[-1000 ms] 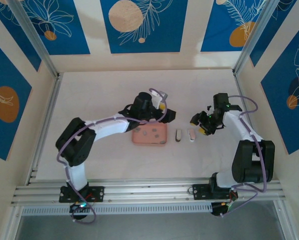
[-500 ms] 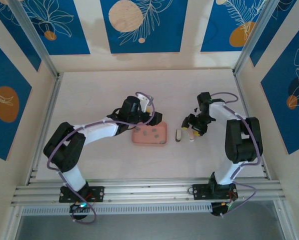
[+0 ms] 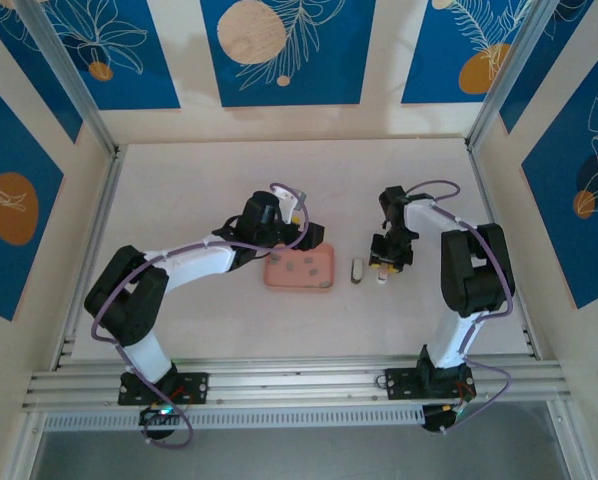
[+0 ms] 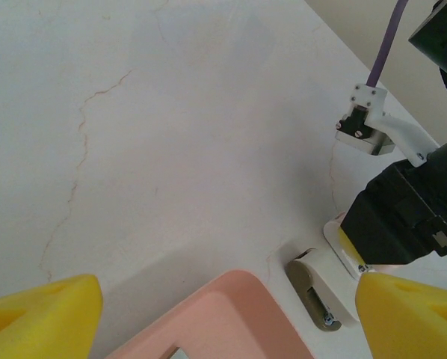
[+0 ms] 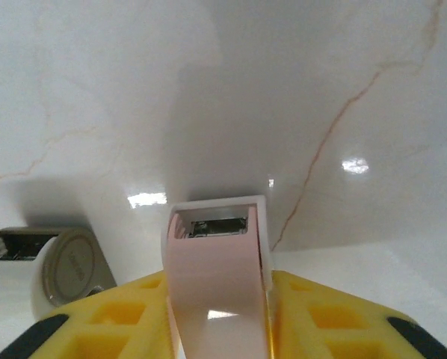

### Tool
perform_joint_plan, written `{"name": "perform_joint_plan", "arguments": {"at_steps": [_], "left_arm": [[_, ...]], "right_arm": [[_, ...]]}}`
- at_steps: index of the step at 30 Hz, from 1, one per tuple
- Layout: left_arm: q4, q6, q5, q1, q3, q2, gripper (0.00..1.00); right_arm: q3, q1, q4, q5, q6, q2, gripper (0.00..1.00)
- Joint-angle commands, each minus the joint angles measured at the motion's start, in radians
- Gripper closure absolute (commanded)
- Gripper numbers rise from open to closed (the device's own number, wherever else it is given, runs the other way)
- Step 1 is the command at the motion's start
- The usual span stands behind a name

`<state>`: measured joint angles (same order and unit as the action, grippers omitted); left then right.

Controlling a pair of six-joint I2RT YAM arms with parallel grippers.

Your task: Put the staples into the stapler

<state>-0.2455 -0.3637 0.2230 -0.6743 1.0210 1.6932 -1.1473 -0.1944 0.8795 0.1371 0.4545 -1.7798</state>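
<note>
The stapler's pink-white body (image 5: 216, 262) lies on the table with its open metal-lined end facing away, and my right gripper (image 5: 217, 303) is shut on its sides. In the top view, that gripper (image 3: 384, 263) is right of the pink tray (image 3: 324, 280). A white and grey stapler piece (image 3: 357, 270) lies just left of it and also appears beside my right fingers (image 5: 55, 269). The staples (image 3: 291, 267) are tiny grey strips inside the tray. My left gripper (image 3: 314, 237) hangs open over the tray's far edge, with its yellow fingers (image 4: 40, 314) spread wide above the tray corner (image 4: 231, 314).
In the left wrist view, the white and grey stapler piece (image 4: 321, 288) lies right of the tray corner, with the black right gripper (image 4: 403, 217) close behind it. Marbled white tabletop (image 3: 209, 180) stretches to the back wall and side rails.
My right gripper has swung left and down onto the pink-white stapler body and closed on it. The left arm shifted left over the tray's far edge, then held still.
</note>
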Motion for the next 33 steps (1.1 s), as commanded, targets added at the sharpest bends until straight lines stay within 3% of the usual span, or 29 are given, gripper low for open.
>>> {"name": "perform_joint_plan", "arguments": {"at_steps": [1,5,24,33], "left_arm": [[0.007,0.013,-0.013,0.007,-0.004,-0.033,0.12],[0.006,0.012,-0.021,0.012,-0.013,-0.047,0.12],[0.051,0.042,-0.074,0.056,-0.074,-0.136,0.11],[0.064,0.051,-0.1,0.073,-0.086,-0.174,0.09]], "right_arm": [[-0.055,-0.026,0.033,0.029,0.0,0.015,0.72],[-0.121,-0.043,0.04,0.039,0.003,0.002,0.76],[-0.402,-0.1,0.049,0.001,0.009,-0.242,0.75],[-0.421,-0.107,0.09,0.019,0.008,-0.199,0.55]]}}
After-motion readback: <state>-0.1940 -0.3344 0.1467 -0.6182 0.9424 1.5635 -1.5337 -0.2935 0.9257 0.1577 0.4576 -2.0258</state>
